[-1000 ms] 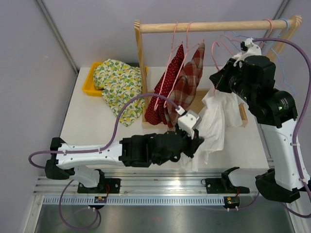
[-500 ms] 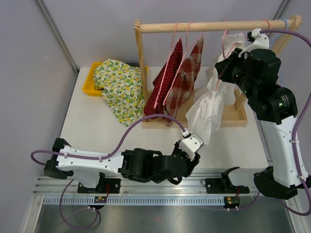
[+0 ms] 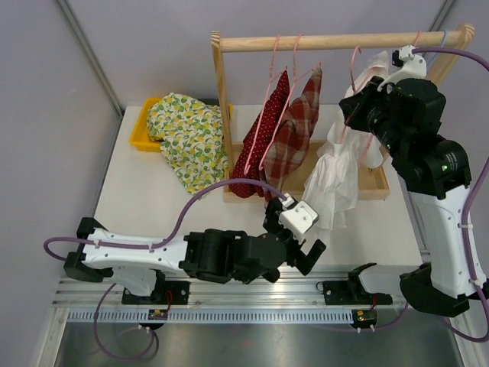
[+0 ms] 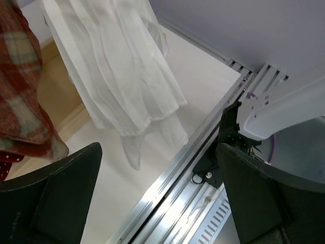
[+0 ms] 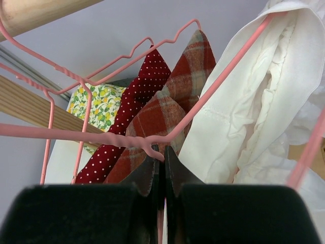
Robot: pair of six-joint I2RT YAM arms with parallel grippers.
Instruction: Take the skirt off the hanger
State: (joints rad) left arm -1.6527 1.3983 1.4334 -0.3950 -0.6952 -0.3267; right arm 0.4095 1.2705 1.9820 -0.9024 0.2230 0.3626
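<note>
The white skirt [image 3: 336, 183] hangs limp from a pink hanger [image 3: 355, 65] at the right end of the rack. Its hem ends just above the table. My right gripper [image 3: 357, 105] is shut on the hanger's wire; in the right wrist view the closed fingertips [image 5: 163, 152] pinch the pink hanger [image 5: 223, 76] beside the skirt's waist [image 5: 244, 117]. High above the table's front edge, my left gripper [image 3: 293, 234] is open and holds nothing. In the left wrist view the skirt [image 4: 117, 76] hangs ahead of the open left gripper [image 4: 158, 152], clear of both fingers.
A wooden rack [image 3: 336, 40] carries a red dotted garment [image 3: 260, 130] and a plaid one [image 3: 294, 134] on pink hangers. A yellow bin [image 3: 139, 136] with a lemon-print cloth [image 3: 187, 130] stands at the back left. A metal rail [image 3: 252, 294] runs along the near edge.
My left gripper opened and let go of the skirt's lower part, then drew back toward the near edge. The skirt swung back under the hanger, which the right arm lifted slightly.
</note>
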